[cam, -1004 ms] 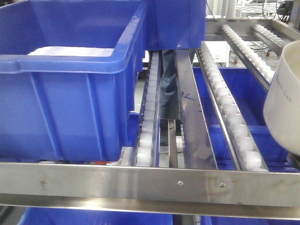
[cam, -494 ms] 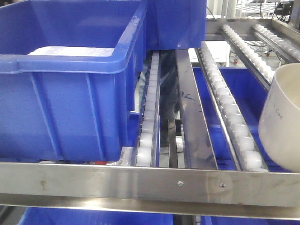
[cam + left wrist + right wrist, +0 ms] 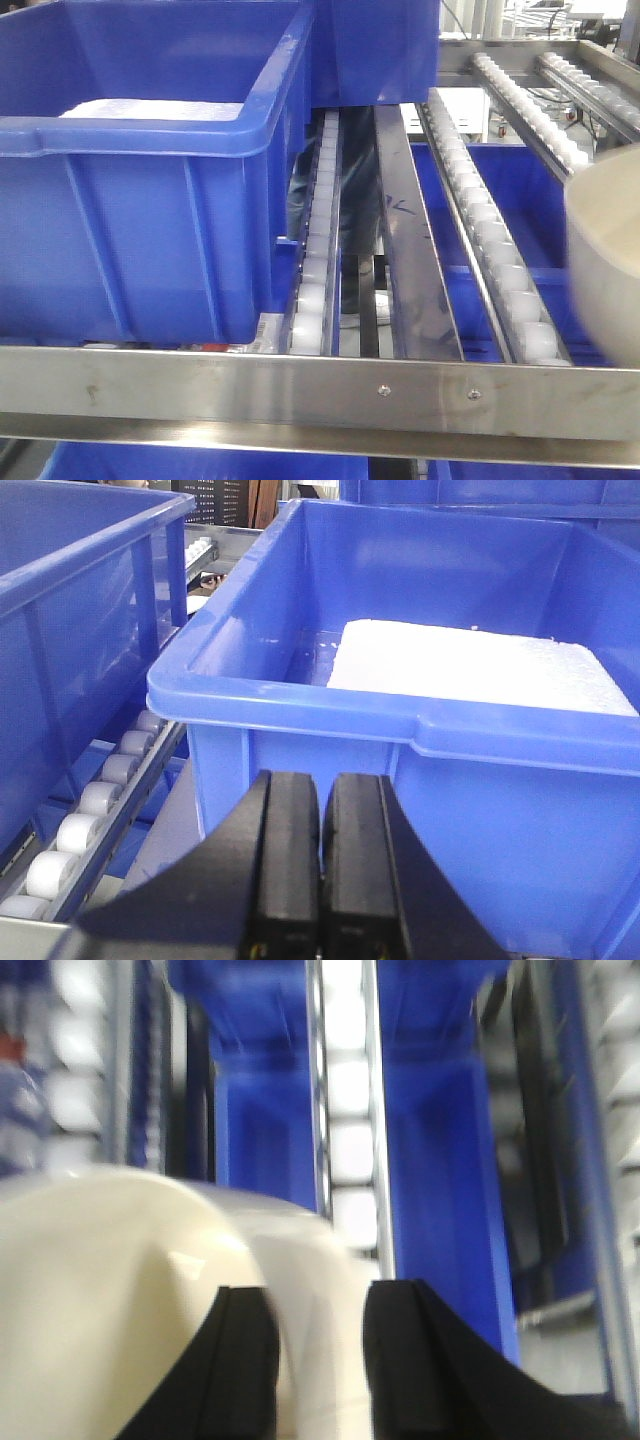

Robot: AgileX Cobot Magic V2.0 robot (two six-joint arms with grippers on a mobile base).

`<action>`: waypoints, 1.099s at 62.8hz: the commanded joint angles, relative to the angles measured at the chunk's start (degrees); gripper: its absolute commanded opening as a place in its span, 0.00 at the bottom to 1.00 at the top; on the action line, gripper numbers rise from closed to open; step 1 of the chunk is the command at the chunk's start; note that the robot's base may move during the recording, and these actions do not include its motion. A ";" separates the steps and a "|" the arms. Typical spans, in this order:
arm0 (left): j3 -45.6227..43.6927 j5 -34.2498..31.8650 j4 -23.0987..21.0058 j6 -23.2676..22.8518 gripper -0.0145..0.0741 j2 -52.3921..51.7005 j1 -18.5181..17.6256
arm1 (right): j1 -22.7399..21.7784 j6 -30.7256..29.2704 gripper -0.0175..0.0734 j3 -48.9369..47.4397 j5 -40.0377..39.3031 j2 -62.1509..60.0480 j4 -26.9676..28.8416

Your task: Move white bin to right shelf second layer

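Observation:
The white bin (image 3: pixel 605 260) is at the far right of the front view, blurred, over the right end of the right shelf second layer, whose roller tracks (image 3: pixel 490 240) slope behind a flat steel front lip (image 3: pixel 300 390). In the right wrist view my right gripper (image 3: pixel 320 1305) straddles the wall of the bin (image 3: pixel 110 1290) and is shut on it. My left gripper (image 3: pixel 322 790) is shut and empty, just in front of a blue crate (image 3: pixel 450 760).
A large blue crate (image 3: pixel 140 200) holding a white foam slab (image 3: pixel 470 665) sits on the left tracks, with another blue crate (image 3: pixel 380 50) behind it. More blue crates (image 3: pixel 520 190) lie on the level below. A person's legs (image 3: pixel 355 200) show behind the rack.
The white bin has dropped lower at the right edge of the front view, now motion-blurred. The crates and rack have not moved.

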 commanded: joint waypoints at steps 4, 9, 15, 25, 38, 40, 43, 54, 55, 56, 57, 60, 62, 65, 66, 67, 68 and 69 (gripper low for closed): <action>1.61 -4.76 -0.04 -0.30 0.26 -1.02 -0.42 | -0.03 -0.61 0.49 -0.98 -3.29 -6.98 -0.93; 1.61 -4.76 -0.04 -0.30 0.26 -1.02 -0.42 | -0.03 -0.66 0.38 0.75 -6.00 -10.24 -2.49; 1.61 -4.76 -0.04 -0.30 0.26 -1.02 -0.42 | -0.03 -0.66 0.24 4.06 -10.69 -14.26 -5.51; 1.61 -4.76 -0.04 -0.30 0.26 -1.02 -0.42 | -0.03 -0.60 0.25 11.33 -21.20 -22.19 -9.94; 1.61 -4.76 -0.04 -0.30 0.26 -1.02 -0.42 | -0.03 -0.55 0.25 21.45 -37.41 -32.55 -10.10; 1.61 -4.76 -0.04 -0.30 0.26 -1.02 -0.42 | -0.03 -0.55 0.25 22.51 -38.16 -33.96 -10.10; 1.61 -4.76 -0.04 -0.30 0.26 -1.02 -0.42 | -0.03 -0.55 0.25 23.83 -38.11 -35.85 -10.10; 1.61 -4.76 -0.04 -0.30 0.26 -1.02 -0.42 | -0.03 -0.55 0.25 25.52 -37.34 -37.39 -10.10; 1.61 -4.76 -0.04 -0.30 0.26 -1.02 -0.42 | -0.03 -0.55 0.25 25.51 -37.25 -37.39 -10.10; 1.61 -4.76 -0.04 -0.30 0.26 -1.02 -0.42 | -0.03 -0.55 0.25 25.51 -37.12 -37.39 -10.10; 1.61 -4.76 -0.04 -0.30 0.26 -1.02 -0.42 | -0.03 -0.55 0.25 25.51 -37.12 -37.39 -10.10; 1.61 -4.76 -0.04 -0.30 0.26 -1.02 -0.42 | -0.03 -0.55 0.25 25.51 -37.12 -37.39 -10.10; 1.61 -4.76 -0.04 -0.30 0.26 -1.02 -0.42 | -0.03 -0.55 0.25 25.51 -37.12 -37.39 -10.10; 1.61 -4.76 -0.04 -0.30 0.26 -1.02 -0.42 | -0.03 -0.55 0.25 25.51 -37.12 -37.39 -10.10; 1.61 -4.76 -0.04 -0.30 0.26 -1.02 -0.42 | -0.03 -0.55 0.25 25.51 -37.12 -37.39 -10.10; 1.61 -4.76 -0.04 -0.30 0.26 -1.02 -0.42 | -0.03 -0.55 0.25 25.51 -37.05 -37.39 -10.10; 1.61 -4.76 -0.04 -0.30 0.26 -1.02 -0.42 | -0.03 -0.55 0.25 25.51 -36.98 -37.39 -10.10; 1.61 -4.76 -0.04 -0.30 0.26 -1.02 -0.42 | -0.03 -0.55 0.25 25.51 -36.89 -37.39 -10.10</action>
